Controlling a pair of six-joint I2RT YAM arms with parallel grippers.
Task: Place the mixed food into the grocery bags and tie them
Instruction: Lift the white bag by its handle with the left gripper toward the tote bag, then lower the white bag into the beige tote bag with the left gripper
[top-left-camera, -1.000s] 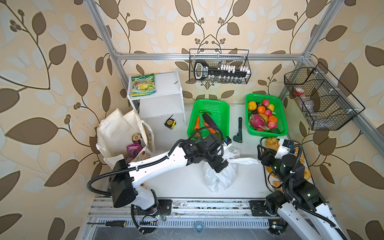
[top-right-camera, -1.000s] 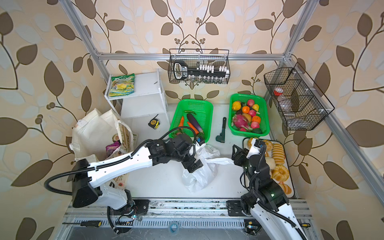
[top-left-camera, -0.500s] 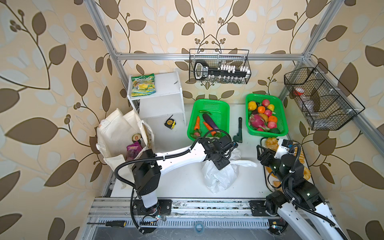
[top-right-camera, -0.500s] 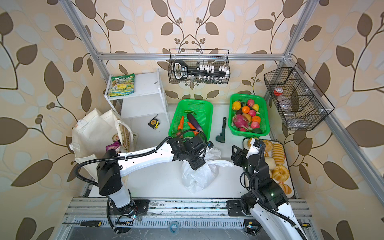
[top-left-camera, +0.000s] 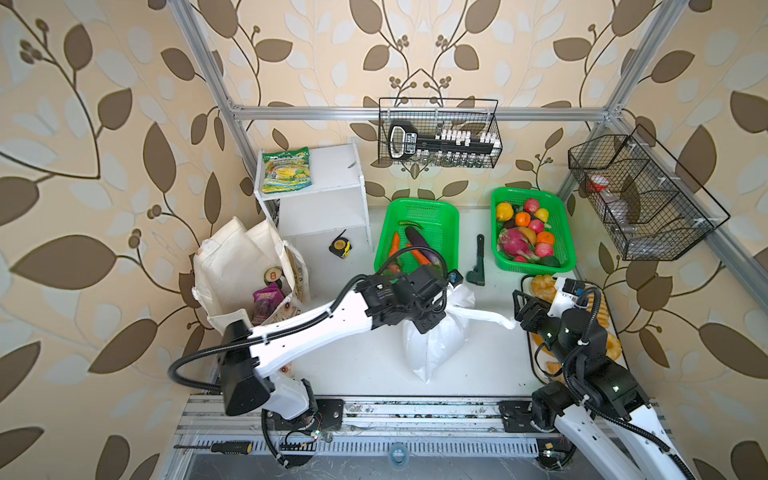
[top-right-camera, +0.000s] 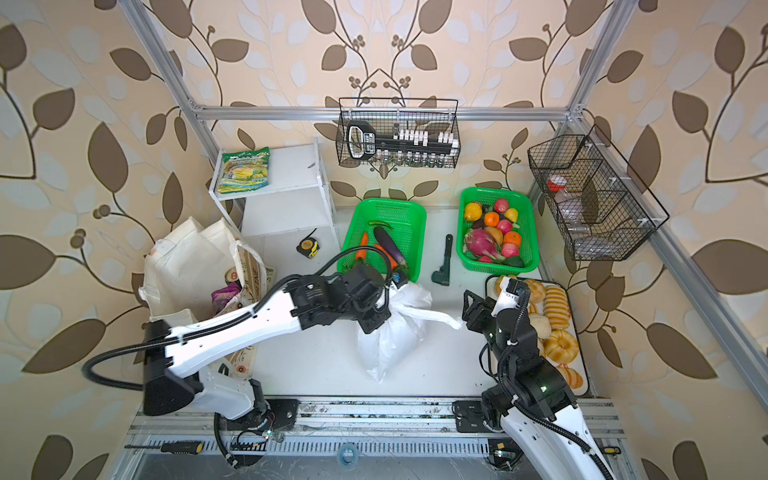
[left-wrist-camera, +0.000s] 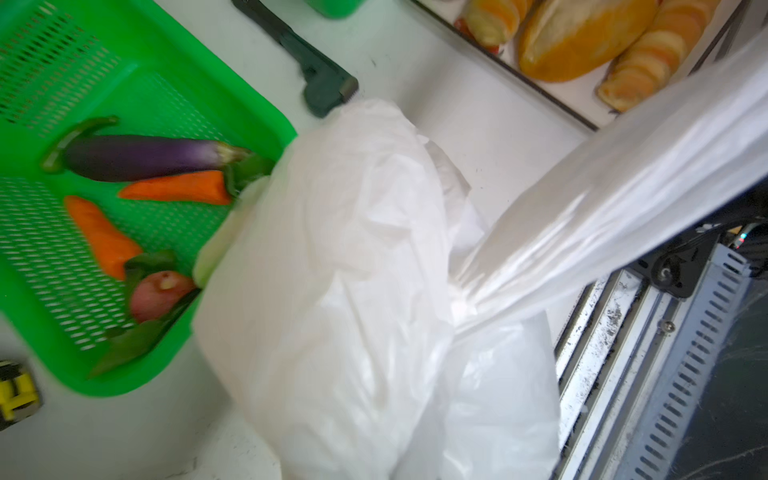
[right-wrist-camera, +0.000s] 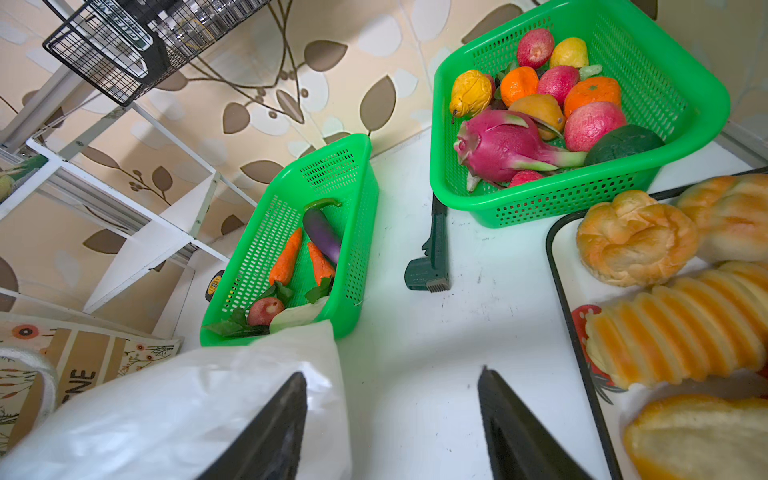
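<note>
Evidently the packing and tying are over for the white bag (top-left-camera: 436, 349) and the lifting is just starting. It sits plump in the middle of the desk (top-left-camera: 365, 365), just beside the near corner of a green basket (top-left-camera: 415, 216). The tote (top-left-camera: 232, 257) stands well apart at the left edge, with a purple pouch (top-left-camera: 266, 296) and a can (top-left-camera: 272, 275) showing in its mouth.

The left tool (top-left-camera: 428, 322) is at the bag's gathered top. One handle (top-left-camera: 482, 315) sticks out towards the right tool (right-wrist-camera: 390, 372), whose fingers stand apart with bare desk between them; the plastic is not pinched but passes behind one finger (right-wrist-camera: 286, 415), perhaps hooked there, perhaps clear of it.

Next, I judge, the left tool must carry the bag to the tote without the thin film slipping.

The left fingers are hidden under their own wrist in both top views and absent from the left wrist view, so whether they pinch plastic cannot be told. The second handle cannot be made out, nor the bag's contents.
</note>
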